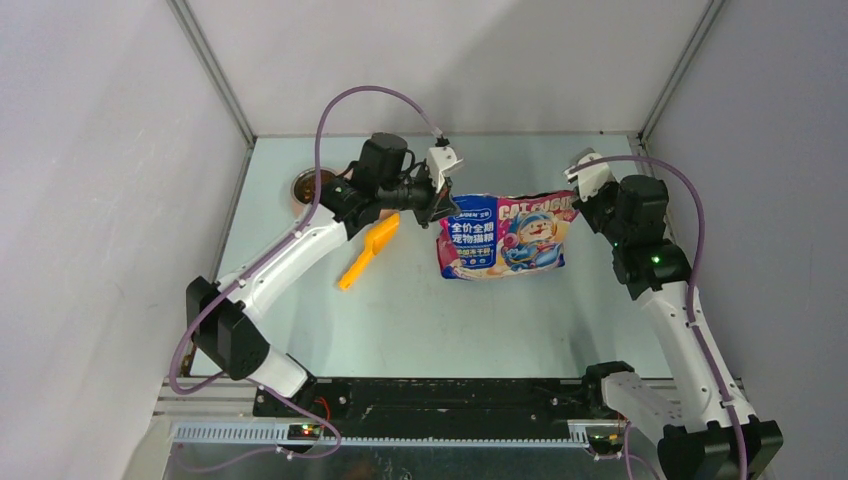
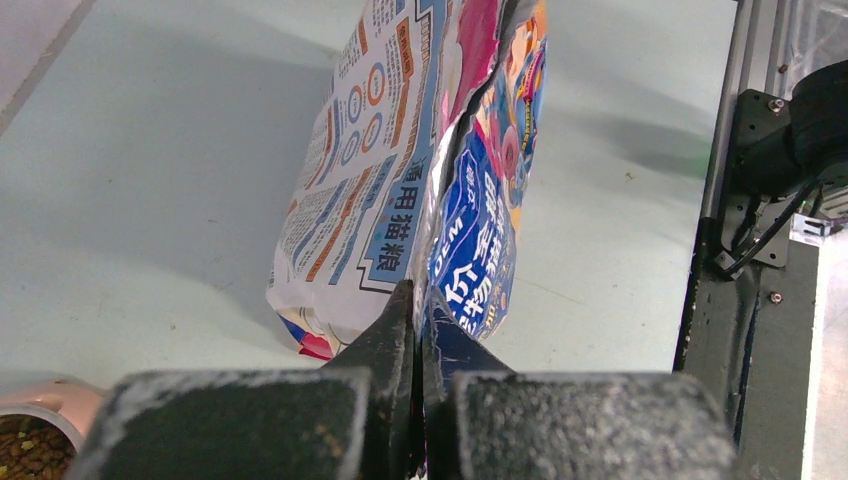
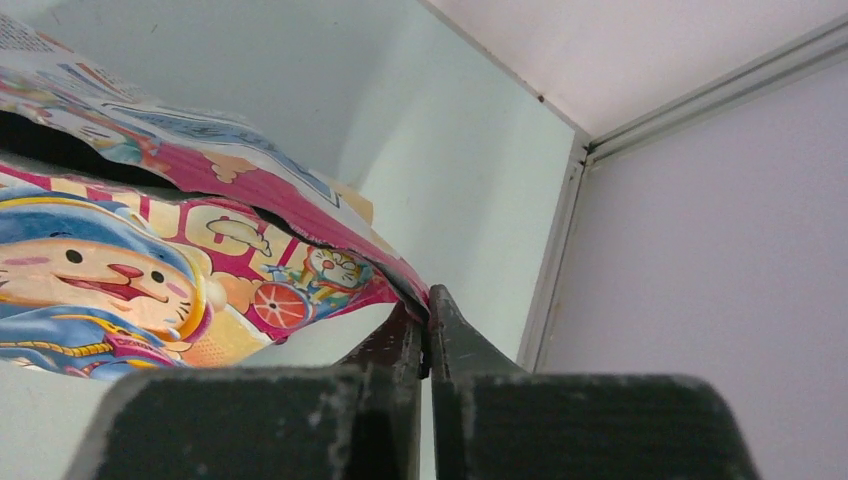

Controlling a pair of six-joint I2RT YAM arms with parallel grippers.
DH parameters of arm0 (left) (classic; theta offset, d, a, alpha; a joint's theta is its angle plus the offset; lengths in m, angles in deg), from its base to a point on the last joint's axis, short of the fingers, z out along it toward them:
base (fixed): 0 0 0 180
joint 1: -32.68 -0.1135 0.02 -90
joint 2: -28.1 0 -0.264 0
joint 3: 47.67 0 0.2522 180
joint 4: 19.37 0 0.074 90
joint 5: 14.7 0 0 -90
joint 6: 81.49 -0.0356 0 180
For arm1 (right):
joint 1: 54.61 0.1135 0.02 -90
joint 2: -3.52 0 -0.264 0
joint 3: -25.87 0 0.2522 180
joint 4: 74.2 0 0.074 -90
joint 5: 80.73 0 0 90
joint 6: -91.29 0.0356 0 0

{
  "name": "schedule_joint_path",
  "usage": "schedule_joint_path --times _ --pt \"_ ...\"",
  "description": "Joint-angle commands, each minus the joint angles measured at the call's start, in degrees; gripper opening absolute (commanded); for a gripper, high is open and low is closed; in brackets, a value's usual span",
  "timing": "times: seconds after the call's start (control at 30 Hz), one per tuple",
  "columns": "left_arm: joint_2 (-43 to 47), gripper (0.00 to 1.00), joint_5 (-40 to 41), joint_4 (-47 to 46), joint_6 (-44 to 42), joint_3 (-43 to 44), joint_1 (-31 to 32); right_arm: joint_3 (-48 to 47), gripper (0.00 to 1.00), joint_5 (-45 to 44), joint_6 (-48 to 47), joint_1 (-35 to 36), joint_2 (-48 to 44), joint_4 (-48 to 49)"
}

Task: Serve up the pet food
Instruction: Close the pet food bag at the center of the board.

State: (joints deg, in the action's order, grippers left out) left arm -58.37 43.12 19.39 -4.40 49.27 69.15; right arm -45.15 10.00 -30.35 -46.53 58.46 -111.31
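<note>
The glossy blue, pink and red cat food bag [image 1: 505, 237] hangs between my two grippers over the middle of the table. My left gripper [image 1: 441, 208] is shut on the bag's left edge. In the left wrist view the bag [image 2: 400, 170] runs away from that gripper [image 2: 418, 300], its film pinched between the fingers. My right gripper [image 1: 578, 205] is shut on the bag's pink right corner. The right wrist view has the bag [image 3: 150, 250] with its cartoon cat on the left and the corner nipped in that gripper [image 3: 428, 305]. Brown kibble [image 2: 22, 452] lies in a steel bowl.
An orange plastic scoop [image 1: 369, 250] lies on the table left of the bag, under the left arm. The pink feeder [image 1: 308, 186] stands at the back left, its rim [image 2: 62, 398] in the left wrist view. Walls enclose the table on three sides.
</note>
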Motion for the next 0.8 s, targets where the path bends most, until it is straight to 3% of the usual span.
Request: schedule_joint_path --times 0.0,0.13,0.2,0.23,0.3,0.4,0.5,0.6,0.77 --pt "5.9 0.0 -1.0 -2.9 0.9 0.9 -1.6 -0.3 0.0 -4.8 0.1 -1.0 -1.6 5.0" --pt "6.0 0.0 -1.0 -2.9 0.9 1.0 -1.6 -0.3 0.0 -2.8 0.6 -1.4 -2.8 4.6" --pt "6.1 0.0 -1.0 -2.9 0.9 1.0 -1.6 -0.3 0.13 -1.8 0.2 -1.5 -3.0 4.0" --pt "6.1 0.0 -1.0 -2.9 0.9 1.0 -1.6 -0.3 0.28 0.8 -0.3 -1.6 -3.1 2.9" --pt "6.0 0.0 -1.0 -2.9 0.9 0.9 -1.6 -0.3 0.44 5.4 -2.0 -1.8 -3.5 1.0" --pt "5.9 0.0 -1.0 -2.8 0.8 1.1 -1.6 -0.3 0.56 14.1 -5.6 -1.8 -4.9 -0.9" --pt "5.2 0.0 -1.6 -2.6 0.9 1.5 -1.6 -0.7 0.76 18.7 -7.1 -0.9 -6.0 -0.8" --pt "4.6 0.0 -2.6 -2.2 0.9 1.9 -1.6 -2.9 0.85 20.8 -7.4 2.1 -4.7 -1.2" --pt "4.4 0.0 -3.1 -2.0 1.1 2.1 -1.6 -5.4 0.88 16.2 -7.2 8.0 1.8 1.1"
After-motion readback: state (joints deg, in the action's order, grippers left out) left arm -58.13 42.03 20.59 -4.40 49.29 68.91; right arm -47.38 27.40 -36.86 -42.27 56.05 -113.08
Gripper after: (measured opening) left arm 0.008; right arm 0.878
